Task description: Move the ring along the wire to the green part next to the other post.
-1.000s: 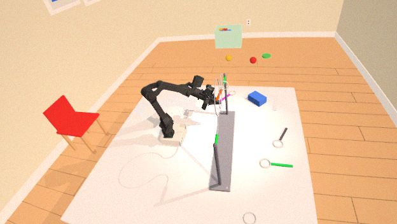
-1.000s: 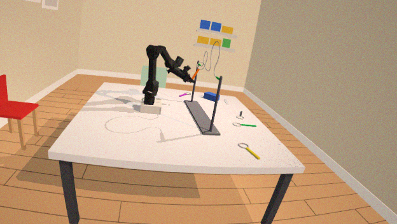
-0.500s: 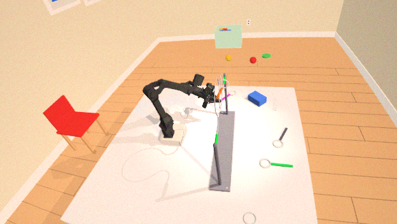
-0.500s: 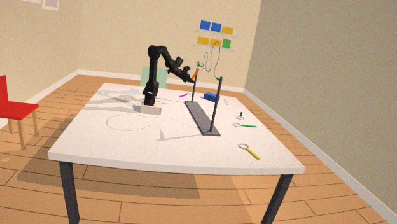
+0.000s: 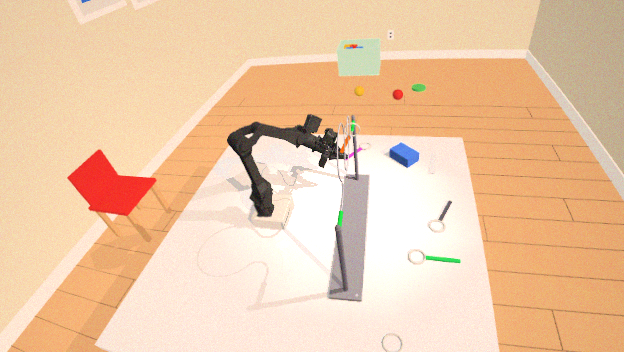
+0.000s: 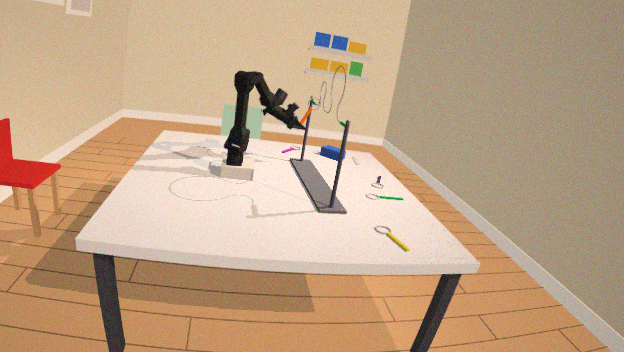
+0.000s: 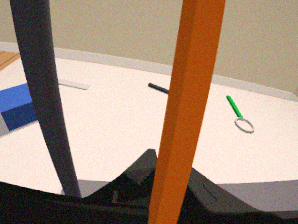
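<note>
My gripper [image 5: 344, 155] [image 6: 303, 127] [image 7: 157, 156] is shut on the lower end of the orange handle [image 5: 345, 144] [image 6: 306, 115] [image 7: 187, 95]. The handle leans up to its ring, which is at the far green part [image 5: 353, 125] [image 6: 313, 102] at the top of the far post [image 5: 356, 157] [image 6: 304, 142] [image 7: 44, 85]. The ring appears to go around the wire there; contact cannot be told. The grey wire [image 5: 342, 196] [image 6: 341, 66] loops up and down towards the near green part [image 5: 340, 218] [image 6: 343, 123] at the near post [image 5: 342, 260] [image 6: 340, 165]. The ring is outside the wrist view.
The posts stand on a dark base [image 5: 352, 235] [image 6: 315, 182]. A blue block [image 5: 404, 155] [image 6: 333, 152] [image 7: 20, 112] lies to the right of the far post. A magenta-handled ring lies near that post. A green-handled ring [image 5: 442, 259] [image 6: 390, 198] [image 7: 234, 106] and others lie right of the base.
</note>
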Controlling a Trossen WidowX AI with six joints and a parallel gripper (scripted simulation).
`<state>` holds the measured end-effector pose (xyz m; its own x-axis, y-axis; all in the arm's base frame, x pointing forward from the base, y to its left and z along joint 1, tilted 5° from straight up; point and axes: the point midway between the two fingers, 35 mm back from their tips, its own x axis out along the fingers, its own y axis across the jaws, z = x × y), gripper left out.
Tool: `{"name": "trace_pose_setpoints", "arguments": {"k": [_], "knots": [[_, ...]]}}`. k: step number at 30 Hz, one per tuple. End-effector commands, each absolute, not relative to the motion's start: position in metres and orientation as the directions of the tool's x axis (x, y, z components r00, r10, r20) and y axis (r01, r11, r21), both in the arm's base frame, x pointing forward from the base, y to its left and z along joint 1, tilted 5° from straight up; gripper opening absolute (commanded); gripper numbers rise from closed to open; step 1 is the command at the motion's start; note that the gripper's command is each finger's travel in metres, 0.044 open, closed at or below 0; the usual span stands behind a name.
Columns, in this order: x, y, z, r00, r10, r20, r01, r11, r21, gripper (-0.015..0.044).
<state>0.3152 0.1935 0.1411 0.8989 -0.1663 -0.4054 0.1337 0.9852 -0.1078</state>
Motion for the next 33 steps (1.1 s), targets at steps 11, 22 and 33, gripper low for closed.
{"name": "trace_pose_setpoints", "arguments": {"k": [11, 22, 33], "knots": [[0.316, 0.202, 0.135, 0.899, -0.169, -0.404, 0.137, 0.985, -0.107, -0.015], [0.315, 0.202, 0.12, 0.899, -0.169, -0.404, 0.137, 0.985, -0.107, -0.015], [0.315, 0.202, 0.12, 0.899, -0.169, -0.404, 0.137, 0.985, -0.107, -0.015]]}}
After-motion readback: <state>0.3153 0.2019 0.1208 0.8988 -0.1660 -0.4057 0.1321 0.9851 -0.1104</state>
